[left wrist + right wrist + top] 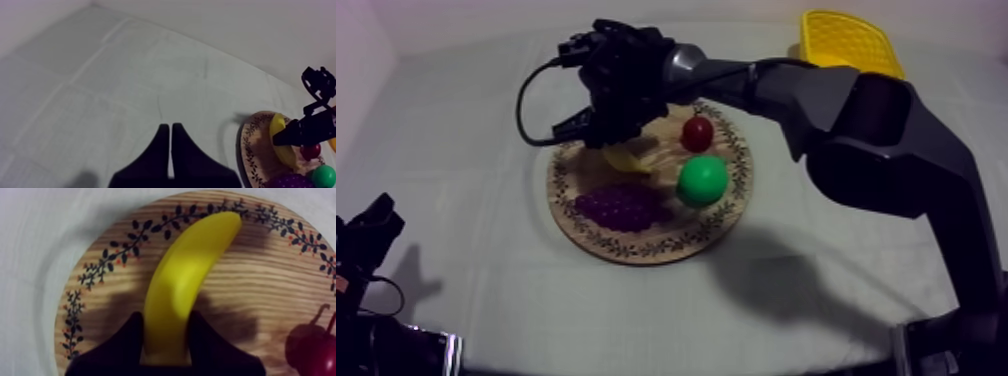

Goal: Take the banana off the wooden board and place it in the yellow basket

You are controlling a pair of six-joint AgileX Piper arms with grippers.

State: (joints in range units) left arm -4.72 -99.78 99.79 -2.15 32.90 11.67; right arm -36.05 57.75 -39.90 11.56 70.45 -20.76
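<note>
Both fingers (125, 343) of the right gripper (166, 317) clamp the banana (190, 273) on the wooden board (250, 303), small red fruit (312, 348) just beside them. Meanwhile the left gripper (171, 131) is pinched shut above the cloth (125, 75).

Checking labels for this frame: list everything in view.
wooden board: 1, wood with patterned rim, centre of the cloth
banana: 1, yellow, on the board
small red fruit: 1, red, on the board
round fruit: 1, green, on the board
grapes: 1 bunch, purple, on the board
yellow basket: 1, yellow, far right
cloth: 1, grey-white, under everything
left gripper: 1, black, fingers together, over bare cloth at the left
right gripper: 1, black, fingers shut on the banana
</note>
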